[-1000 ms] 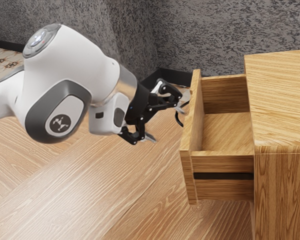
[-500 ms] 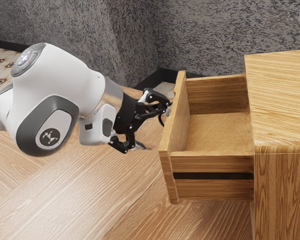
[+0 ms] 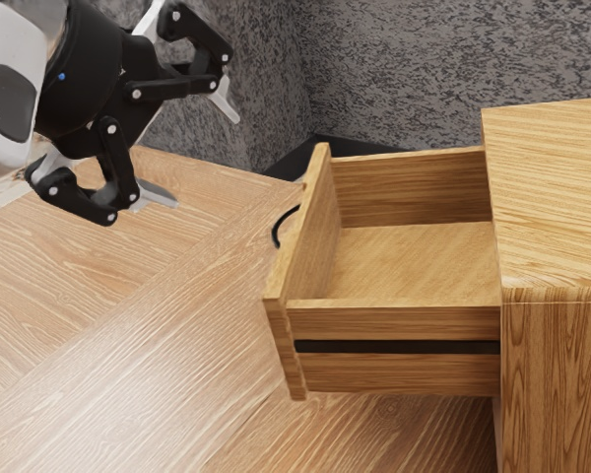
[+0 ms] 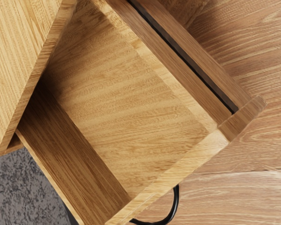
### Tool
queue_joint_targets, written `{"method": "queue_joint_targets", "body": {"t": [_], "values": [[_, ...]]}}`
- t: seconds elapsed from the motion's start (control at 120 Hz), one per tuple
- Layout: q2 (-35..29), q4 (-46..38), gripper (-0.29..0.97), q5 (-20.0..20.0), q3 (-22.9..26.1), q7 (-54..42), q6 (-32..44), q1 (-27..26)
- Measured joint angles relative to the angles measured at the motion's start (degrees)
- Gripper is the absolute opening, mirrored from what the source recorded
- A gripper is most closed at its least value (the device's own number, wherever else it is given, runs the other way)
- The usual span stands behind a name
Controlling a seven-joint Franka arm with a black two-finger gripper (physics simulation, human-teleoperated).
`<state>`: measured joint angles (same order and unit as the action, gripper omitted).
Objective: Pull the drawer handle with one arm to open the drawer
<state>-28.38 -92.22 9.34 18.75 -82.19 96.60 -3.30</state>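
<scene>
The wooden drawer stands pulled far out of the cabinet, its inside bare. A thin black handle curves off the drawer front. My black gripper hangs open at the exterior view's upper left, well away from the handle and above the floor, holding nothing. From the wrist camera I look down into the drawer, with the handle poking out beyond its front board and the cabinet top beside it.
Wood-grain floor spreads under the arm and in front of the drawer. A rough grey wall with a dark baseboard runs behind the cabinet.
The drawer slid farther out toward the exterior view's left. My gripper let go of the handle, and rose up and back to the upper left.
</scene>
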Motion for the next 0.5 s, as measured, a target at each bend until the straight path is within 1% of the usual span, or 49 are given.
{"method": "queue_joint_targets", "body": {"t": [0.092,0.2,0.325,0.483,0.5], "values": [[0.6,1.2,0.6,-0.4,1.1,11.3,-9.1,0.2],[0.8,1.5,0.63,-0.7,1.3,22.6,-15.7,0.3],[0.8,1.5,0.64,-0.8,1.3,33.4,-20.0,0.3],[0.8,1.5,0.65,-0.8,1.3,44.1,-22.8,0.3],[7.8,1.8,0.66,-1.9,-3.9,45.2,-21.5,1.0]]}}
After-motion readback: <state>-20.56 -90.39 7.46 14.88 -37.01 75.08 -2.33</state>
